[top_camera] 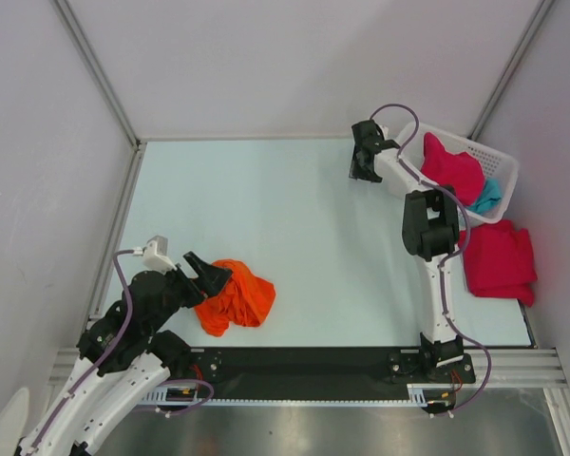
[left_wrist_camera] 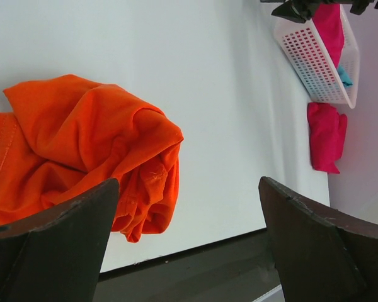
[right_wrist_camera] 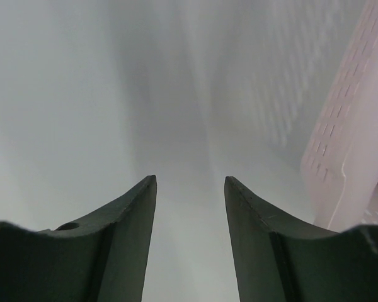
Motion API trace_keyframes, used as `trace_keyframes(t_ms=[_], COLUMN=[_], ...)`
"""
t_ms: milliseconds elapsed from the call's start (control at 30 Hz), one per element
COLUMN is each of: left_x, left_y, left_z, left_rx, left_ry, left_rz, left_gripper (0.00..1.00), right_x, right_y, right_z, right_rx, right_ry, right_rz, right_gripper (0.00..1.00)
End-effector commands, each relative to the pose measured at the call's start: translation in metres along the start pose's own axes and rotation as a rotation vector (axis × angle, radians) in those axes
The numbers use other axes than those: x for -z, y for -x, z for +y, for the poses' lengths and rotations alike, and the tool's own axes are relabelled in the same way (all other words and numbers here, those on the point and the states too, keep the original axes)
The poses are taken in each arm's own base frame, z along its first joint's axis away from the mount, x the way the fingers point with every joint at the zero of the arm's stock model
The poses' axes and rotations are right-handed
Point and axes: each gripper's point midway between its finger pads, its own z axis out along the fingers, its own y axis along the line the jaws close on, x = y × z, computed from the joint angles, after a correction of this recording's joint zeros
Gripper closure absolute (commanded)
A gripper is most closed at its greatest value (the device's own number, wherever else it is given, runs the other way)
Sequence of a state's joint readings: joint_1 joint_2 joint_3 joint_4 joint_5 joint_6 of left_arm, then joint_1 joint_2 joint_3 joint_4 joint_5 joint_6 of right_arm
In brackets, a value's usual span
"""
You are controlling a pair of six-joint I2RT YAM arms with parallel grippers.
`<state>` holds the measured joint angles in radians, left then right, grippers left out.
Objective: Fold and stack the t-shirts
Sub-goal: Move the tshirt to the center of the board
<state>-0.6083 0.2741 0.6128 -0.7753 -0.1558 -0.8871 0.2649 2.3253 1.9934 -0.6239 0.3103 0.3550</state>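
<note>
A crumpled bright orange t-shirt (top_camera: 236, 296) lies near the table's front left; it fills the left of the left wrist view (left_wrist_camera: 82, 151). My left gripper (top_camera: 212, 276) is open and empty, just left of it. A magenta-red t-shirt (top_camera: 500, 258) lies folded at the right edge, also in the left wrist view (left_wrist_camera: 326, 135). Another magenta-red t-shirt (top_camera: 451, 168) and a teal one (top_camera: 488, 196) sit in the white mesh basket (top_camera: 502, 161). My right gripper (top_camera: 365, 161) is open and empty, low at the back beside the basket (right_wrist_camera: 359, 151).
Grey enclosure walls stand on three sides, with metal frame posts (top_camera: 95, 66) at the back corners. A black strip (top_camera: 304, 361) runs along the table's front edge between the arm bases.
</note>
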Motion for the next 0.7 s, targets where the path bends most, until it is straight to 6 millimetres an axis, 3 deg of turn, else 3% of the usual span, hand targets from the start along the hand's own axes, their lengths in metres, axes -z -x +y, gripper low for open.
trace_keyframes(t_ms=[0, 33, 67, 100, 167, 267, 367, 400, 667], left_x=[0.007, 0.007, 0.008, 0.008, 0.009, 0.01, 0.01, 0.01, 0.001], left_y=[0.01, 0.01, 0.009, 0.009, 0.009, 0.009, 0.009, 0.009, 0.002], left_z=[-0.005, -0.005, -0.004, -0.003, -0.002, 0.0, 0.0, 0.001, 0.003], left_rx=[-0.029, -0.03, -0.03, -0.031, -0.029, -0.032, -0.037, -0.039, -0.042], left_ry=[-0.003, -0.002, 0.001, 0.005, 0.012, 0.022, 0.034, 0.037, 0.062], left_rz=[-0.021, -0.02, -0.017, -0.018, -0.018, -0.014, -0.007, -0.005, 0.03], left_gripper=[0.02, 0.02, 0.02, 0.02, 0.02, 0.02, 0.02, 0.02, 0.02], right_x=[-0.034, -0.037, -0.034, -0.044, -0.047, -0.059, -0.069, -0.074, -0.084], right_y=[0.027, 0.027, 0.045, 0.042, 0.055, 0.066, 0.066, 0.067, 0.058], right_z=[-0.069, -0.073, -0.074, -0.083, -0.09, -0.121, -0.132, -0.156, -0.217], right_rx=[-0.053, -0.056, -0.063, -0.072, -0.097, -0.17, -0.219, -0.27, -0.356], right_ry=[-0.152, -0.161, -0.154, -0.174, -0.171, -0.19, -0.191, -0.222, -0.342], right_rz=[0.003, 0.014, -0.022, -0.009, -0.032, -0.043, -0.039, -0.041, -0.034], right_gripper=[0.47, 0.47, 0.47, 0.47, 0.46, 0.46, 0.46, 0.46, 0.49])
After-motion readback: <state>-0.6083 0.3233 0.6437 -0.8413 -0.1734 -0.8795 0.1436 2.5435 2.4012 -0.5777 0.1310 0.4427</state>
